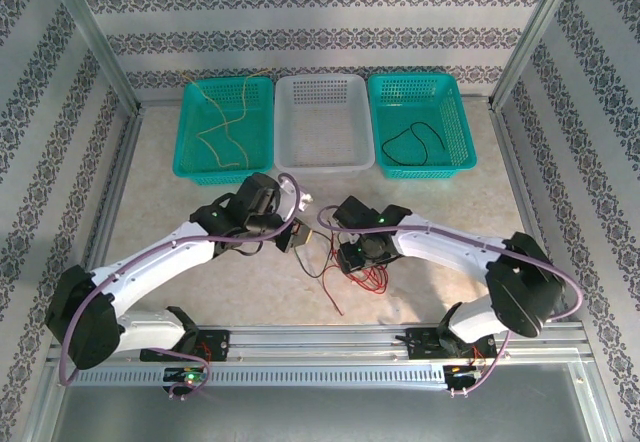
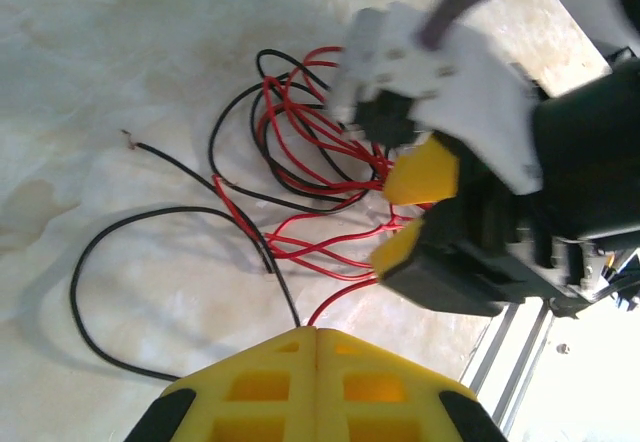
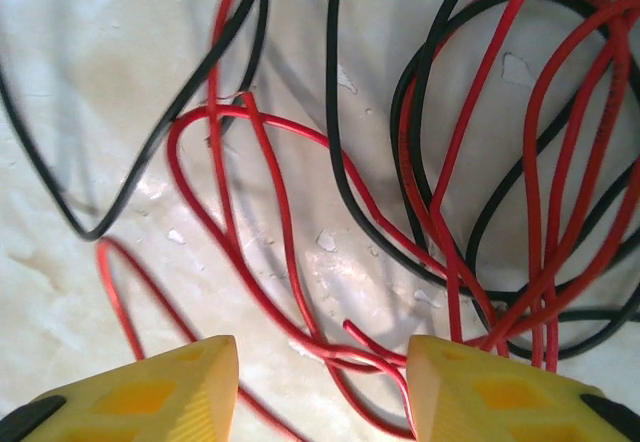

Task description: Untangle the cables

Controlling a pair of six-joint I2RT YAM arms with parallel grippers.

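**Red strands lie between the open fingers of the right gripper (image 3: 320, 362); the left gripper (image 2: 316, 334) is clenched at 9 o'clock**

In the top view the cables (image 1: 368, 278) lie as one red and black heap in the middle of the bench (image 1: 180, 212), directly under the right gripper. In its wrist view the fingers stand apart, released. Several red strands pass through the gap, running about from 12 to 6 o'clock, so across the closing line. The denser part of the heap lies toward 2 o'clock from that gap.

The left gripper is just beside the heap, at 9 o'clock of it. One red and one black strand pass beneath its closed seam, so I judge that it pinches no cable there.

The right gripper is the nearer one to the knot. For drawing the strands apart I see bare bench toward 1 o'clock and toward 7 o'clock. The baskets (image 1: 325, 168) close the way at 12 o'clock, and the rail (image 1: 320, 337) at 6 o'clock. The two grippers are near each other, so I would pull away from 9 o'clock.
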